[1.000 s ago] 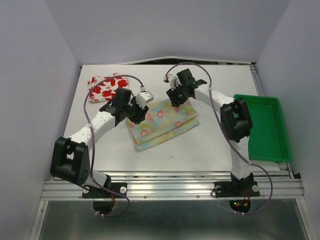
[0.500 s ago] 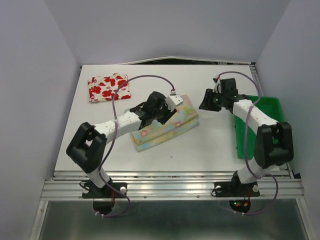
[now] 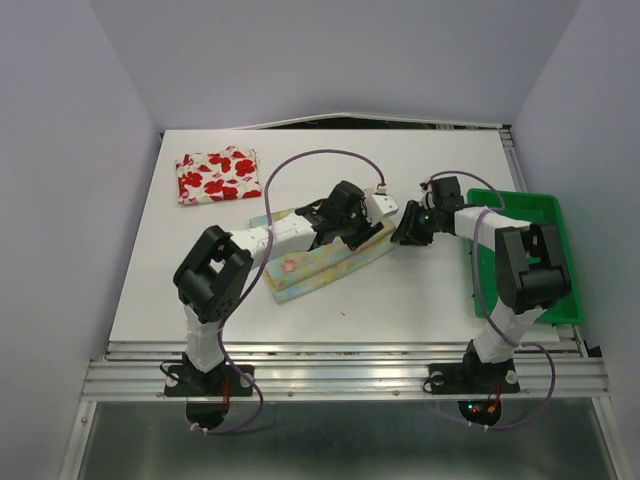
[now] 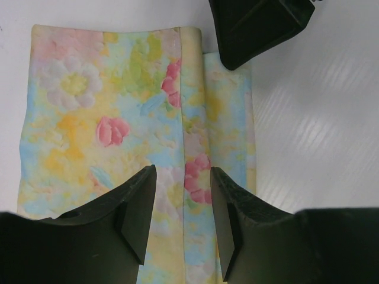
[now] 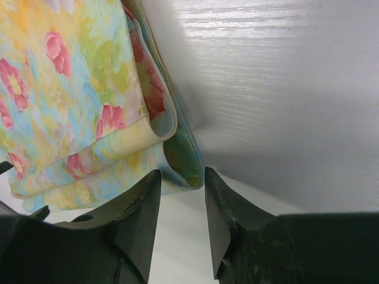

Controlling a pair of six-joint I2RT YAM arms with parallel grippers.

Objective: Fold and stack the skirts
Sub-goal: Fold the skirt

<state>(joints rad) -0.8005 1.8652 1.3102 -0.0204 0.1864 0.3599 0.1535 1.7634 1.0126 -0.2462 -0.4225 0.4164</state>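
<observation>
The left hand (image 4: 183, 219) stood released, its fingers spread above the folded pastel skirt (image 4: 106, 118), grasping nothing. The right hand (image 5: 182, 219) was likewise parted at that skirt's layered edge, which its wrist view showed. Only the overhead view showed the red-flowered skirt (image 3: 217, 175) at the desk's (image 3: 400, 300) far left, and the green tray (image 3: 545, 205), partly hidden behind the right arm.

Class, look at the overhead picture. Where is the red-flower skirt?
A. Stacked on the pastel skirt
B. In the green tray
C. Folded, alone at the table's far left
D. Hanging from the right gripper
C: the red-flower skirt lies folded at the far left of the table, apart from the pastel skirt and the tray.
</observation>
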